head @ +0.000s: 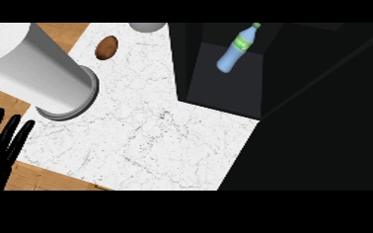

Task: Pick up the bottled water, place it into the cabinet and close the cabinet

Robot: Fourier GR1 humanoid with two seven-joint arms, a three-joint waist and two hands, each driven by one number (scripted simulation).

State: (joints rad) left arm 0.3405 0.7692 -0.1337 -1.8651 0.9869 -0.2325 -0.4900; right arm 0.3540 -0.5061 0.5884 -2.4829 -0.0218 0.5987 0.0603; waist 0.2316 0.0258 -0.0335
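1. Bottle (238, 49) of water, blue with a green cap and green label, lies tilted inside the dark cabinet (218, 91), cap pointing up and to the right, far up and to the right of the left hand (13, 140).
2. Left hand shows at the left edge, black fingers straight and spread, released and holding nothing, over the table's (160, 128) near-left corner.
3. Grey cylinder stands on the table at the upper left, its round base just above and right of the hand's fingers.
4. Right hand is out of view.
5. White marbled table spreads to the right of the hand, ending against the cabinet.
6. Brown oval item (107, 47) lies on the table well above the hand, to the right of the cylinder.
7. Grey rounded object (148, 26) sits at the table's far edge, cut off by the frame, between the brown item and the cabinet.
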